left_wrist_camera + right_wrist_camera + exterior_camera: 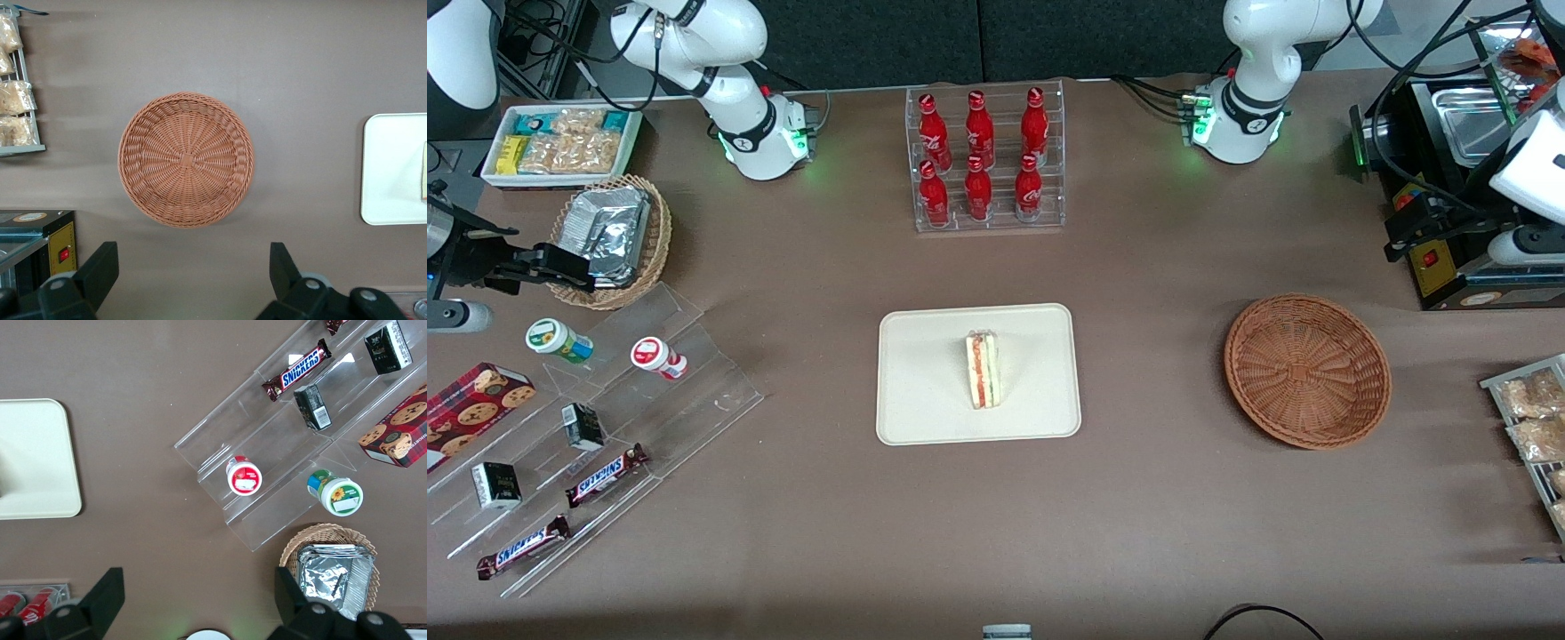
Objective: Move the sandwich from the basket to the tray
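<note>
Brown tabletop carries everything. In the middle of the table, the sandwich lies on the tray, its long axis running toward the front camera; I judge the placing done. The basket, toward the working arm's end, holds nothing. The gripper hangs high above the basket, fingers spread and bare. The wrist view and the front view both show them; the front view alone shows the sandwich's filling.
</note>
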`<move>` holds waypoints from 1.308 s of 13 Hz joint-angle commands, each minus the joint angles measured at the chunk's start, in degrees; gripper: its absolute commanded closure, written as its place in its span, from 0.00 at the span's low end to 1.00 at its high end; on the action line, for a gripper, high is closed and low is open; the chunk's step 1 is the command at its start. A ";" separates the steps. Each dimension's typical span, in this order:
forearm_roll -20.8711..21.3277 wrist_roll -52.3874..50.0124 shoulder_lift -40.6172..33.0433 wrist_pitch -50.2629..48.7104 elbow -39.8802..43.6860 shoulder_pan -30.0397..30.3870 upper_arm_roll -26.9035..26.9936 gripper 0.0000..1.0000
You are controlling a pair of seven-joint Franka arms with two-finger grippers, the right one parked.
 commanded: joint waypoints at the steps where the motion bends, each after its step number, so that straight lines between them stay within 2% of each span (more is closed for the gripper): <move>1: -0.06 0.63 1.00 -3.07 3.09 0.86 -0.59 0.00; 7: 0.03 0.71 1.00 -6.76 4.84 -3.80 3.80 0.00; 11: 0.03 0.98 0.83 -10.01 5.02 -3.10 3.80 0.00; 17: 0.03 0.71 1.61 -9.93 4.93 -3.63 3.54 0.00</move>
